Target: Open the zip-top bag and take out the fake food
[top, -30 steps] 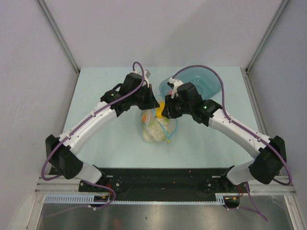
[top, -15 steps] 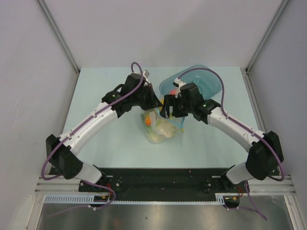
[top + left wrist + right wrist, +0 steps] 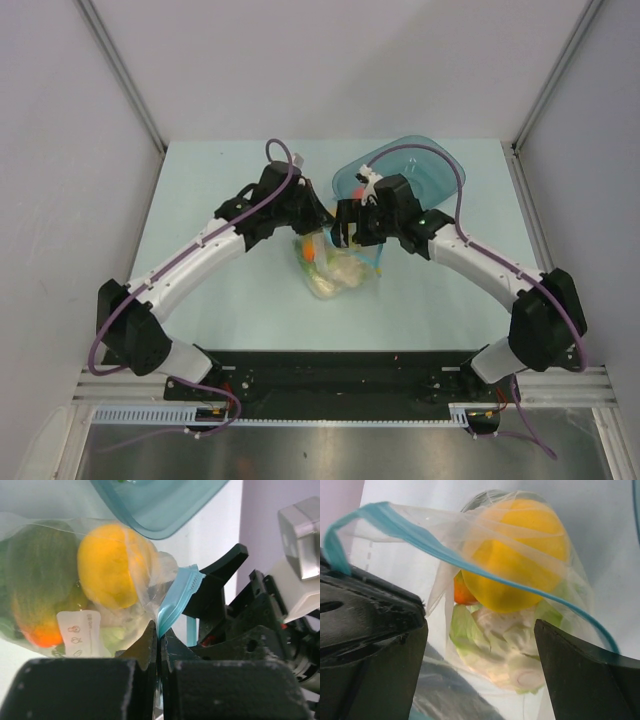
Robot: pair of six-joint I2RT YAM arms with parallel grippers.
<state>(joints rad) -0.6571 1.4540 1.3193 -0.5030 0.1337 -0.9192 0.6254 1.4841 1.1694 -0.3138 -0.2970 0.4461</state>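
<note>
The left end effector [image 3: 160,636] is clamped shut on the light blue zip strip [image 3: 177,597] of the zip-top bag [image 3: 352,272], so that 1 lip of the mouth is pinched. The right end effector [image 3: 480,625] is spread wide open and nothing is gripped by it. Its 2 fingers [image 3: 375,650] are set to either side of the bag's mouth, and the strip is seen arching across in front of them. The bag is found on the counter [image 3: 210,200] between the 2 arms, near the teal tray [image 3: 420,170]. The fake food [image 3: 107,565] is contained inside the bag: a yellow round fruit [image 3: 520,550], a green-and-white cabbage [image 3: 495,645] and an orange-red piece [image 3: 462,594]. A white label [image 3: 82,630] is seen on the bag's wall.
</note>
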